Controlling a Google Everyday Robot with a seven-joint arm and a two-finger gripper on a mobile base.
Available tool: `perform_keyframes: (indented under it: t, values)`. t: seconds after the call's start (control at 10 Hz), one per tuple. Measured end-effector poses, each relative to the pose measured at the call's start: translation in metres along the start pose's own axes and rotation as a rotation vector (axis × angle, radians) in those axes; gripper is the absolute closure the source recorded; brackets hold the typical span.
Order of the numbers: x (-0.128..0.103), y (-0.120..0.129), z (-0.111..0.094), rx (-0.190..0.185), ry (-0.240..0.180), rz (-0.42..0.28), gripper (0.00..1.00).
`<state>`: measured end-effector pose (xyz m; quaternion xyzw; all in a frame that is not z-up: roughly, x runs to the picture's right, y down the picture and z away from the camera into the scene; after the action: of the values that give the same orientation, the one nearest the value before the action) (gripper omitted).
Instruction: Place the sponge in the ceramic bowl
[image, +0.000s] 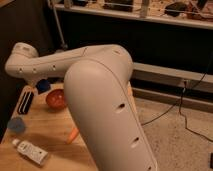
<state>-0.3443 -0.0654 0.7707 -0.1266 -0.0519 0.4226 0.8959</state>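
Note:
The dark blue sponge (43, 85) hangs from my gripper above the wooden table (50, 142), behind the bowl's left side. The glossy orange-red ceramic bowl (55, 99) sits right of it, partly hidden by my big white arm. My gripper (24, 103) hangs down near the table's left edge, up and left of the bowl and right above the sponge. Its dark fingers are shut on the sponge.
A pale grey-blue cup-like object (16, 125) stands at the table's left edge. A white tube (31, 151) lies near the front left, and an orange carrot (73, 134) pokes out beside my arm. A shelf rack and cables lie beyond the table.

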Motion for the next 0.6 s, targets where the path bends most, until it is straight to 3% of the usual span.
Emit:
perform_keyframes:
  t: [0.3, 0.6]
  values:
    - [0.021, -0.025, 0.032, 0.022, 0.066, 0.062, 1.00]
    - [0.039, -0.021, 0.060, 0.023, 0.144, 0.055, 1.00]
